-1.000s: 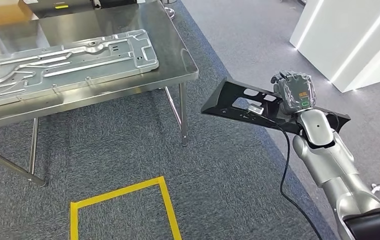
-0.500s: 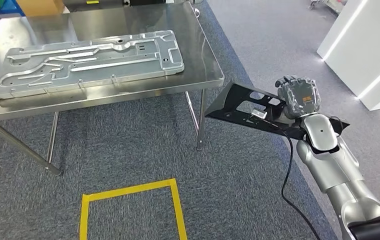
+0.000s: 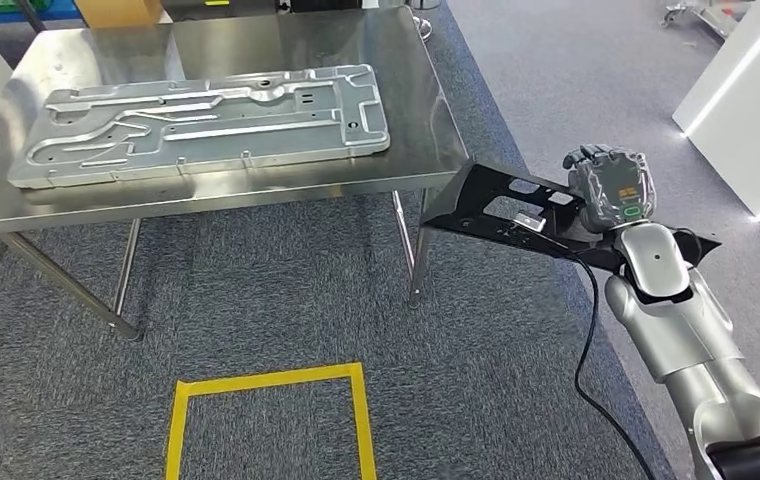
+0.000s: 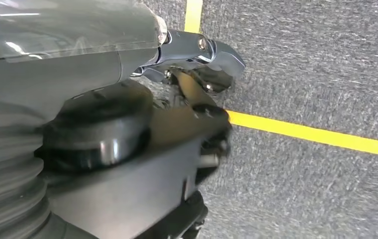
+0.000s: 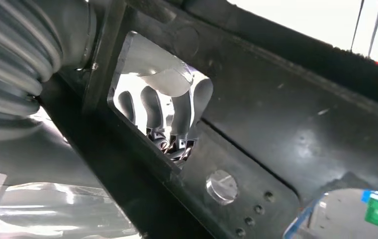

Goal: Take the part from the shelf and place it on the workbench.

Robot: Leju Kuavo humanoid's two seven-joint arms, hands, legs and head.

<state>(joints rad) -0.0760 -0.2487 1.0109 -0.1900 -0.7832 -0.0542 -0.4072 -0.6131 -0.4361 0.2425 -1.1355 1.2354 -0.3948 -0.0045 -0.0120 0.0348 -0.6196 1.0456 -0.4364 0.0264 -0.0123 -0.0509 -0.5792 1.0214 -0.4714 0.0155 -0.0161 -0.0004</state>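
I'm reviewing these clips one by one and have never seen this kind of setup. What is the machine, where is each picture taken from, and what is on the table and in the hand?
This is a walking humanoid robot with two silver arms. The wide picture comes from a camera high on its body, looking forward and down. The other two come from cameras at its wrists, close behind each robot hand, so they look turned and crowded.

In the wide picture a steel table carries a large flat metal plate with stamped grooves. Yellow tape marks the carpet.

The right robot hand holds a flat black part, off to the side of the table and not yet over it. The right wrist picture shows its fingers through an opening in that part.

The left robot hand hangs above the carpet; I cannot tell whether it is open or closed.
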